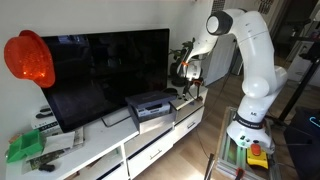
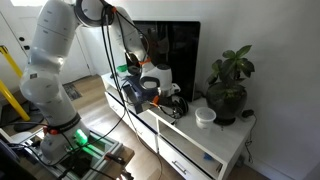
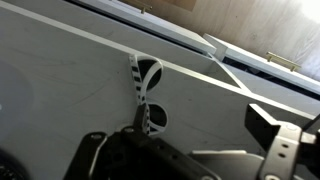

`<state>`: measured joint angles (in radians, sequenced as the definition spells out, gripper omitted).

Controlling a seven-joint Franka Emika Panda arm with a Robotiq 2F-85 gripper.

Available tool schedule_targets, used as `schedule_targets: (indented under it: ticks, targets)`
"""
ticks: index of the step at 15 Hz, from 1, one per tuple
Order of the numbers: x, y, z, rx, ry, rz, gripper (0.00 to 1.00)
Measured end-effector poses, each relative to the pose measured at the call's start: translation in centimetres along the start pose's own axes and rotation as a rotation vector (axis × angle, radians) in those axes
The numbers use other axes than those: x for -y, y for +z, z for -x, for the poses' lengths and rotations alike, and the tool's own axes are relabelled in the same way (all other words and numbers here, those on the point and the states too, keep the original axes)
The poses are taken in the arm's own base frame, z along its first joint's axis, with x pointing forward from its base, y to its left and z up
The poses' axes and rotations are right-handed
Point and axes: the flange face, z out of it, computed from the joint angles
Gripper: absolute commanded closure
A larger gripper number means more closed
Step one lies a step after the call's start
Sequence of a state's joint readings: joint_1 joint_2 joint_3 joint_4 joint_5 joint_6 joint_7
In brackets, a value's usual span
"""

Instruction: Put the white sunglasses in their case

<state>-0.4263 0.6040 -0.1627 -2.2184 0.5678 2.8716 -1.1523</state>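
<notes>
tool [image 3: 185, 150] hangs low over the white counter [image 3: 60, 70] in the wrist view. its two dark fingers [image 3: 92, 148] are spread wide and pinch nothing. between them, nearer the finger on the picture's left, lie the white sunglasses [image 3: 148, 95]. they rest flat on the counter with one dark lens above the other in the picture. the lower lens runs partly under the tool's body. the frame's long axis runs across the line on which the fingers would shut, so they would meet its narrow width.

in both exterior views the arm reaches down to the counter beside the television [image 1: 110, 70], and the glasses are too small to pick out there. a dark object [image 2: 172, 103] lies just beside the tool in an exterior view. it may be the case, but i cannot tell.

the step in hand looks like the approach for the pick-up, with nothing lifted yet. the next move likely calls for centring over the bridge, going down until the fingertips almost touch the counter, then shutting gently. a thin frame lying flat could skid away or slip out.
</notes>
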Motion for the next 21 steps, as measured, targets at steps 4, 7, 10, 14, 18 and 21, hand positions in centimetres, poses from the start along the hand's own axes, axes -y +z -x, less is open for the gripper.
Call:
schedule_targets:
  ticks: [4, 7, 10, 14, 18, 21]
  targets:
    - [0.0, 0.0, -0.2, 0.002, -0.006, 0.015, 0.0]
    - [-0.8, 0.1, -0.3, -0.012, -0.014, 0.068, 0.0]
    - [-1.3, 0.5, 0.0, -0.024, -0.009, 0.068, 0.0]
    - [-2.5, 1.9, 0.3, -0.028, -0.049, 0.043, 0.0]
    - [-4.0, 3.7, 0.6, -0.038, -0.052, 0.007, 0.32]
    - [-4.9, 5.0, 0.5, -0.051, -0.047, -0.015, 0.54]
